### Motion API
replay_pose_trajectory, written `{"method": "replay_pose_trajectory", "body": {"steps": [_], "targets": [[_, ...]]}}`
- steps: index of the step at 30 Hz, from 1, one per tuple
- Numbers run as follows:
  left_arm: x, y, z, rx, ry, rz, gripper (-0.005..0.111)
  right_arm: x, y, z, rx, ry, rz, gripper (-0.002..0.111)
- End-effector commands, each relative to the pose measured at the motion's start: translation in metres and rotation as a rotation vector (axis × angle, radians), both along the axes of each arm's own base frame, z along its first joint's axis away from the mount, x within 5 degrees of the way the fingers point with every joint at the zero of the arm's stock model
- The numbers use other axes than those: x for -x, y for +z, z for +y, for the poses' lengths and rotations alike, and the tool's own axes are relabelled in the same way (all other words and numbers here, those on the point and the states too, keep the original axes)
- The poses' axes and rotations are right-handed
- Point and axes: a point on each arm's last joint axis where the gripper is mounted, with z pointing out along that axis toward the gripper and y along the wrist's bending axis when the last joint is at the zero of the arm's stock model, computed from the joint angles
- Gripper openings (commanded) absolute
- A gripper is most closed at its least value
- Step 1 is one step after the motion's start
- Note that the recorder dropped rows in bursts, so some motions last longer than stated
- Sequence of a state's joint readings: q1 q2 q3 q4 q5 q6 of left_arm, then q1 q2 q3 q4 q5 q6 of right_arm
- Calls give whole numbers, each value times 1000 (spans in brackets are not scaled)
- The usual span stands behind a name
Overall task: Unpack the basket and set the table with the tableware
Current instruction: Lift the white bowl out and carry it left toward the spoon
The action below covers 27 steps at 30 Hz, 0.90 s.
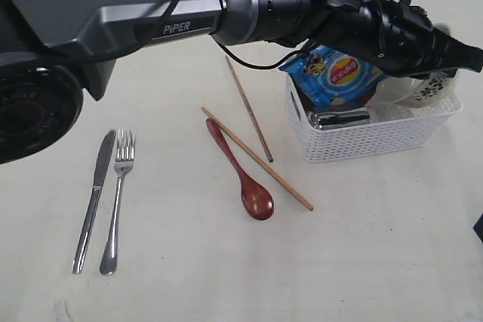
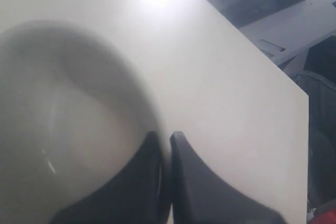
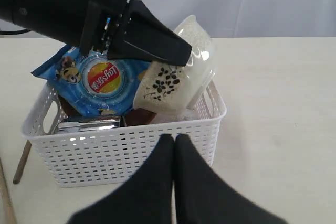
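On table (image 1: 362, 262): knife (image 1: 93, 195), fork (image 1: 117, 203), spoon (image 1: 243, 177), chopsticks (image 1: 249, 109). Clamping bowl (image 3: 167, 85) in left claw (image 2: 165, 141); right claw (image 3: 175, 145) together, empty. Not yet unpacked: cup (image 1: 341, 119) in basket (image 3: 131, 153).

The table (image 1: 377, 262) is pale cream with a faint grain. At the lower left of the exterior view the knife (image 1: 93, 197) and fork (image 1: 117, 201) are shiny silver. In the centre the spoon (image 1: 256, 201) is glossy dark red-brown and the two chopsticks (image 1: 256, 157) are light tan. At the upper right the basket (image 1: 377, 137) is white, its sides a grid of small holes. Inside it the snack bag (image 1: 339, 73) is bright blue with a red and yellow logo, the cup (image 1: 341, 119) mirror silver, the plate (image 3: 142, 116) dark brown. The bowl (image 3: 168, 85) is white with a black flower print. The arm (image 1: 113, 13) across the top is grey and black with white lettering; the left gripper (image 2: 165, 140) and right gripper (image 3: 174, 140) are black
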State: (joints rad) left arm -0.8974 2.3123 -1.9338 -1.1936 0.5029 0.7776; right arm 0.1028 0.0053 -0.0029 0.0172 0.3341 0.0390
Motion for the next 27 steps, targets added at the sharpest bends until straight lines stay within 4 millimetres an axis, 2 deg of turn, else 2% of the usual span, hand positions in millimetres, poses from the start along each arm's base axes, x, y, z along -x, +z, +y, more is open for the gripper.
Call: {"method": "replay_pose_trajectory", "body": {"steps": [1,15,19,24,27], "targets": [[4,29,2,58,2,-29,1,0,0,0,-9,-5,-13,0],[3,83,9,150,6,-132,1,0,0,0,-9,-5,-13,0],[-1,91,17,153,-6,-138,1,0,0,0,-9,-5,-13,0],[0,99,31,77,-90,-183,0,0,0,0,-7,-5,-13,0],[3,110,43,-50,-87,-263,0,0,0,0,-7,-5,-13,0]]}}
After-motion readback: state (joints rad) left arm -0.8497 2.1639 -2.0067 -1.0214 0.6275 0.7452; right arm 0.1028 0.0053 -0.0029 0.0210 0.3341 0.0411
